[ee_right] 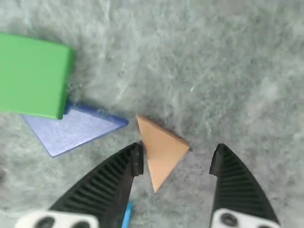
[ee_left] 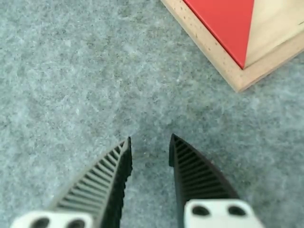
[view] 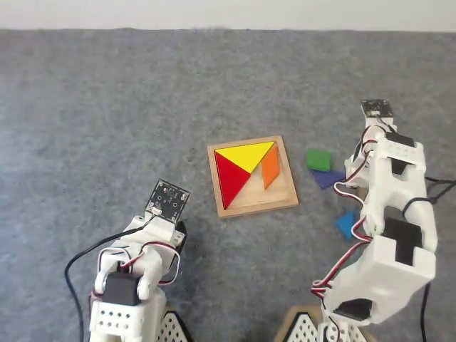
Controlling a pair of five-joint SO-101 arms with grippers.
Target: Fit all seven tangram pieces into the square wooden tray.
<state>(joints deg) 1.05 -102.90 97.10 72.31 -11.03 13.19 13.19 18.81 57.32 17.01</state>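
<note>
Right gripper (ee_right: pixel 178 153) is spread wide, straddling a small tan triangle (ee_right: pixel 161 152) flat on the grey felt (ee_right: pixel 213 57), with one finger right at its edge and nothing pinched. Just beside it lies a dark blue triangle (ee_right: pixel 71 133), tucked under the corner of a glossy green square (ee_right: pixel 31 76). A light blue piece (view: pixel 347 224) sits nearer the arm's base. Left gripper (ee_left: pixel 150 142) hangs parted over bare felt, near a corner of the tray (ee_left: pixel 213 52). Inside are a yellow triangle (view: pixel 246 155), a red triangle (view: pixel 229 179) and an orange piece (view: pixel 270 166). Bare wood shows along the tray's near and right sides.
</note>
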